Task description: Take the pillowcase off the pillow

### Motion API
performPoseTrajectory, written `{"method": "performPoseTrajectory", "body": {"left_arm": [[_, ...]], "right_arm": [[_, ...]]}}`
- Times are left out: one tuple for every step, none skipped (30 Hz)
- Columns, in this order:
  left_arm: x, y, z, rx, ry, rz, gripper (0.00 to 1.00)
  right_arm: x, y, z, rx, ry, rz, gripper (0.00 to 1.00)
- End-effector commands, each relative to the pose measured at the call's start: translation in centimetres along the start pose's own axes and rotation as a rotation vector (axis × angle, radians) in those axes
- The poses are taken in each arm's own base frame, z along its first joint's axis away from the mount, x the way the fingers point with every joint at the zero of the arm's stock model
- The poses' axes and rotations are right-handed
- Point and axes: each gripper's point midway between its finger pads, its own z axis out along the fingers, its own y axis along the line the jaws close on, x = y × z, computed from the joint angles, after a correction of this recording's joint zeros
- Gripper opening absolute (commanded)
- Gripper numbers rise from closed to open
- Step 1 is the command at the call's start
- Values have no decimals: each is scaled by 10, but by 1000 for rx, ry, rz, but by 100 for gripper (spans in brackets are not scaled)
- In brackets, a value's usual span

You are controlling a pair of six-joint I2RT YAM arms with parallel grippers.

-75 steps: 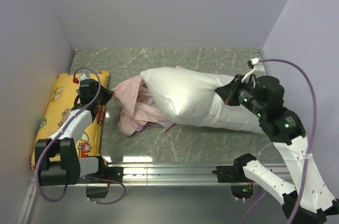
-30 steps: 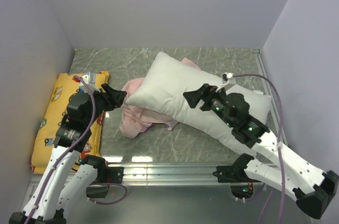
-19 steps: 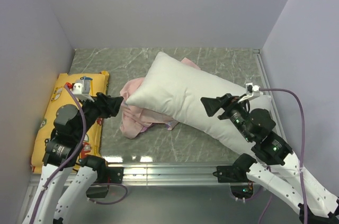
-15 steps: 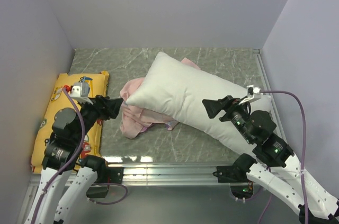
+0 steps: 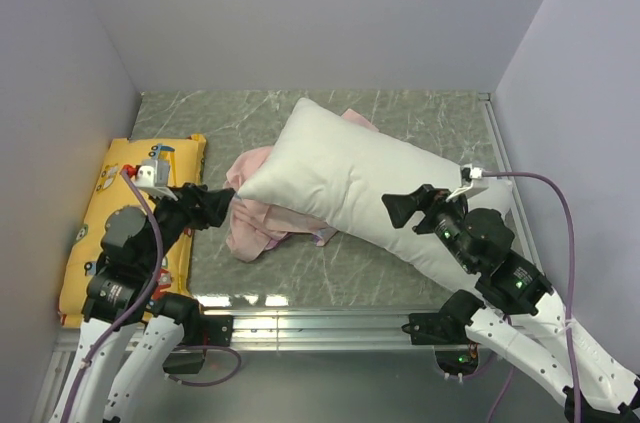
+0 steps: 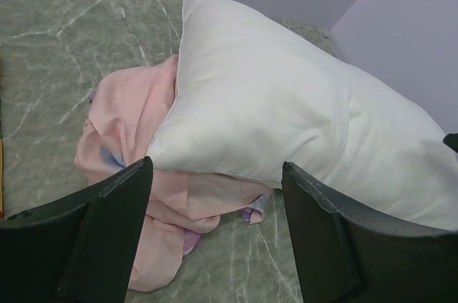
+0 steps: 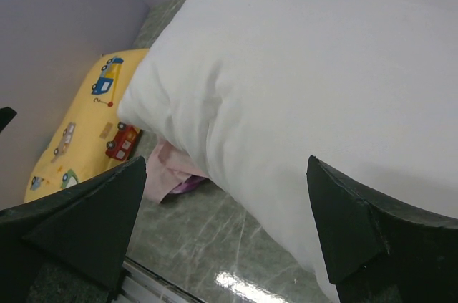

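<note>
The plain white pillow point(image 5: 350, 178) lies bare and slanted across the middle of the table, its left corner resting on the crumpled pink pillowcase point(image 5: 258, 218). My left gripper point(image 5: 222, 209) hovers just left of that heap, open and empty. In the left wrist view the pillow point(image 6: 286, 109) and the pillowcase point(image 6: 125, 127) lie beyond the spread jaws of the left gripper point(image 6: 216, 167). My right gripper point(image 5: 400, 211) hangs open over the pillow's near right part, holding nothing. The right wrist view shows the pillow point(image 7: 322, 81) and a bit of pillowcase point(image 7: 168, 170) beyond the right gripper point(image 7: 225, 163).
A yellow vehicle-print cushion point(image 5: 115, 228) lies along the left wall, also visible as the cushion point(image 7: 93, 117) in the right wrist view. Lilac walls close in the left, back and right. A metal rail point(image 5: 320, 323) runs along the near edge.
The left gripper has risen, the right gripper has sunk a little, and both jaws have spread wider. The pillow and pillowcase lie still.
</note>
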Motion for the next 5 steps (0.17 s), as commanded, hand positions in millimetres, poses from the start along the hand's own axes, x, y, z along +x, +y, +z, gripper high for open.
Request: {"method": "performPoseTrajectory", "body": {"left_arm": [[-5,-7,0,35,-23,14,78],[-5,-6,0,33,-22,12,78],[-5,-7,0,37,-24,14,78],[-5,-7,1,40,-24,14,79],[-7,-7,1,39,-30,13,79]], "right_arm": [[-4,-4,0,13,-20,-18,100],[-3,-4,1,15,-20,-18,100],[-3,-5,1,20,-20,-19,100],[-2,-6,0,20,-20,-20,100],[-2,-7,0,23,-22,-22,100]]}}
